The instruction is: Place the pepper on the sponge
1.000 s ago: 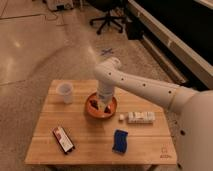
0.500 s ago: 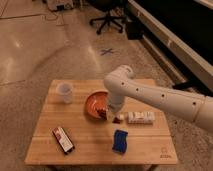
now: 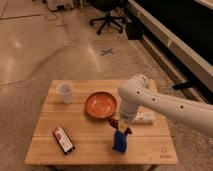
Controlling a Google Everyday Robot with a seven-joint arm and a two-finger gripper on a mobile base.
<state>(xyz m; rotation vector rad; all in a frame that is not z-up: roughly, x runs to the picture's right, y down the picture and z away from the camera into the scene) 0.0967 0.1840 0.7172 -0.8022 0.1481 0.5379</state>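
Inspection of the worktop (image 3: 95, 150): the arm (image 3: 150, 100) reaches in from the right and bends down so that the end effector (image 3: 119, 123) hangs at the front centre, directly over the sponge (image 3: 120, 142). The pepper (image 3: 122, 128) shows as a small pale patch between the dark-red fingers at the tip of the end effector, right at the top of the dark-blue sponge. The view there is too blurred to settle whether the pepper rests on the sponge or sits just clear of it. For the same reason I cannot tell whether the end effector is clamped on the pepper or spread around it. The scene therefore fits either a pepper about to be set down or one just set down. On handling, the pepper looks small, light and rounded, probably with a smooth skin, so it is likely to slip in a loose hold and to roll once free. The soundest hold is judged to be across its middle, not at one end. The sponge looks soft and offers only a narrow top, so it is likely to give under load and make a poor seat for a round item. The main risk is roll-off onto the wood. Also noted, all well apart from the sponge except the last: an orange bowl (image 3: 101, 104), a white cup (image 3: 65, 92), a red-and-black packet (image 3: 63, 139), and a white bottle (image 3: 142, 118) near the arm.
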